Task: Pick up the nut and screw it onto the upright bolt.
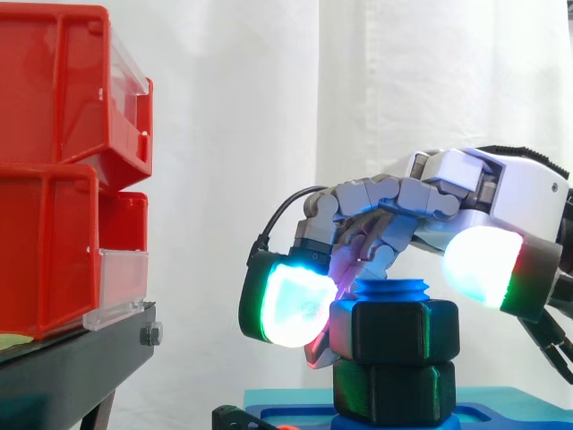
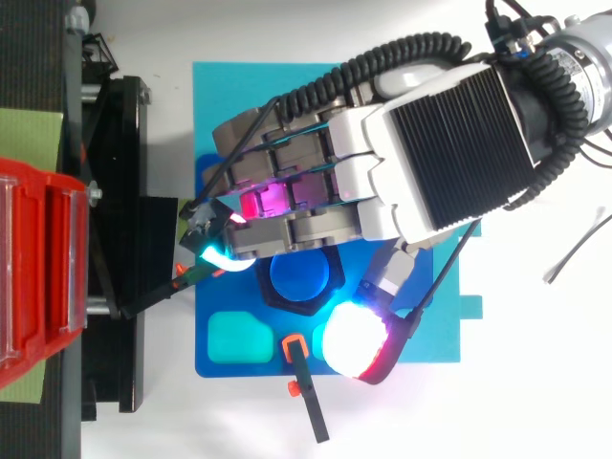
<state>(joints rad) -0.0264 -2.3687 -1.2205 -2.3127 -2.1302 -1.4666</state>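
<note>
In from the right, the hand (image 1: pixel 501 193), bent low over a blue bolt (image 1: pixel 389 288) standing straight up. Threaded onto that bolt, a black top nut (image 1: pixel 394 330), with just a little blue thread poking out above it. Right under it and touching it, a black bottom nut (image 1: pixel 394 390), down by the blue board (image 2: pixel 229 105).

Curled round the top nut, the fingers (image 1: pixel 376 202), with one pad (image 1: pixel 291 305) glowing white and green against its left side. More pads tucked in behind, glowing pink and red. On the other side, the thumb pad (image 1: pixel 479 264), glowing white, just beside the top nut and a bit higher. Hard to tell if touching. So: hand half open round the top nut, and the top nut already on the bolt.

In the top view, by the lower edge of the board, a small orange and black clamp (image 2: pixel 306 392) and a pale green hollow (image 2: pixel 239 337). Off to the left, red bins (image 1: pixel 54 179) on a black stand (image 1: pixel 81 354), well apart from the hand. Behind it all, a white curtain (image 1: pixel 269 107).
</note>
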